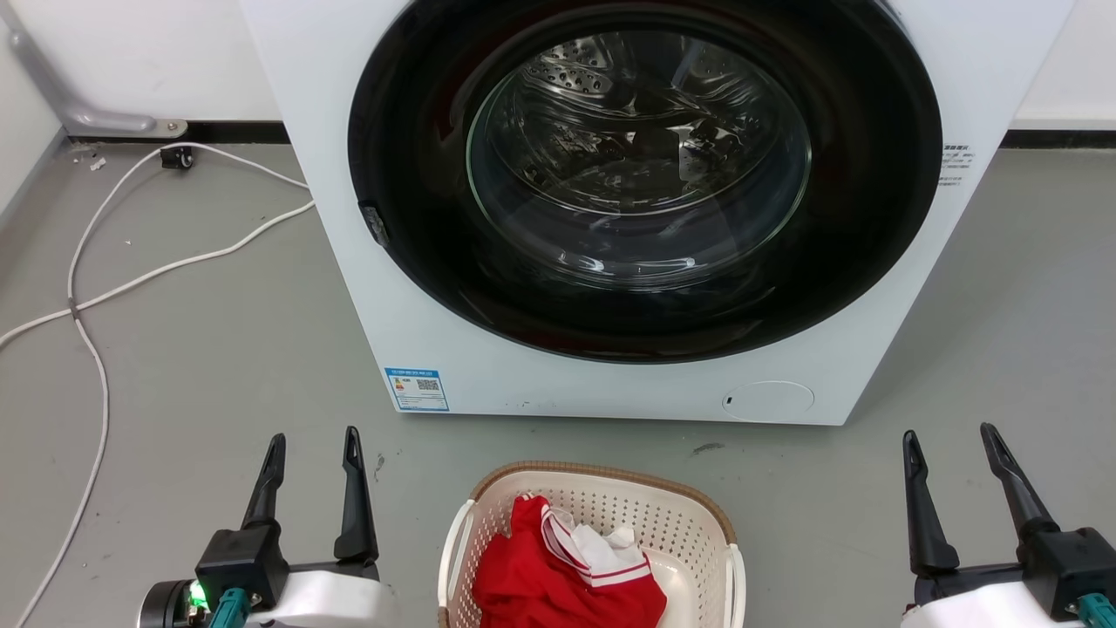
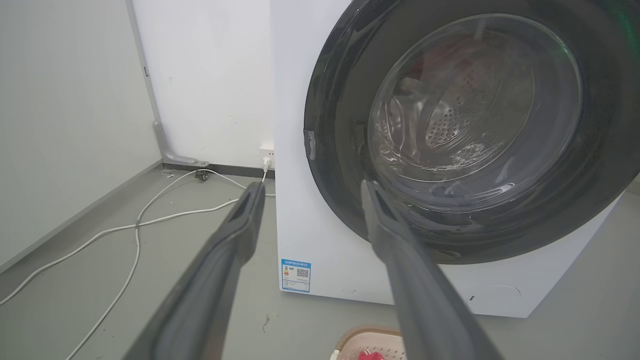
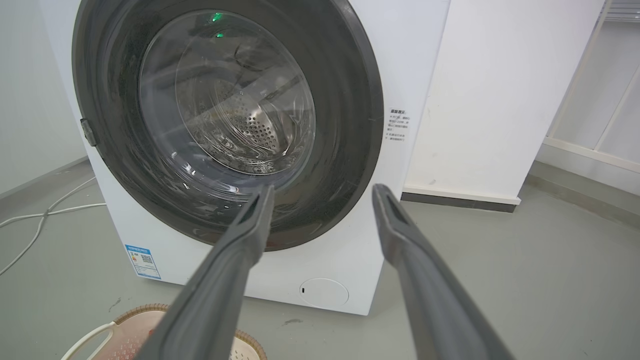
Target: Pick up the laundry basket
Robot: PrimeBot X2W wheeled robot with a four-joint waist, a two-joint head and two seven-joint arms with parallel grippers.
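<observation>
**Laundry basket on the floor before the washer, both grippers spread and clear of it**

Floor (image 1: 218, 349): smooth grey, lightly scuffed, with one dark smudge just off the washer's base. White wall (image 1: 131, 52) behind the washer, with a dark skirting strip (image 1: 235, 133) at its foot. A white cable (image 1: 192, 259) trails over the floor off the washer's label side and runs back toward that wall.

Washer (image 1: 436, 288): white front-loader. The door glass (image 1: 636, 166) sits in a wide dark ring, and I can see the drum through it. There is a blue label (image 1: 417, 389) at one lower corner of the front and a round flap (image 1: 767, 400) at the other.

Laundry basket (image 1: 671, 519): it stands upright on the floor, mouth up, in front of the washer and roughly below the door's centre. A strip of bare floor separates the two. The curved far end of its brown woven rim faces the washer's front. It looks turned a little, with the label-side corner nearer the washer. One white handle is on the label-side flank, the other on the flap-side flank. My head view cuts off the near part, so I cannot tell its long axis. A red garment (image 1: 532, 584) with white stripes is heaped inside, with a white cloth (image 1: 610, 545) on top.

Left gripper (image 1: 314, 438): near the basket on the washer's label side, not touching it. Its fingers are apart and point at the washer.

Right gripper (image 1: 950, 433): on the flap side, well apart from the basket. Its fingers are likewise spread, over bare floor.
</observation>
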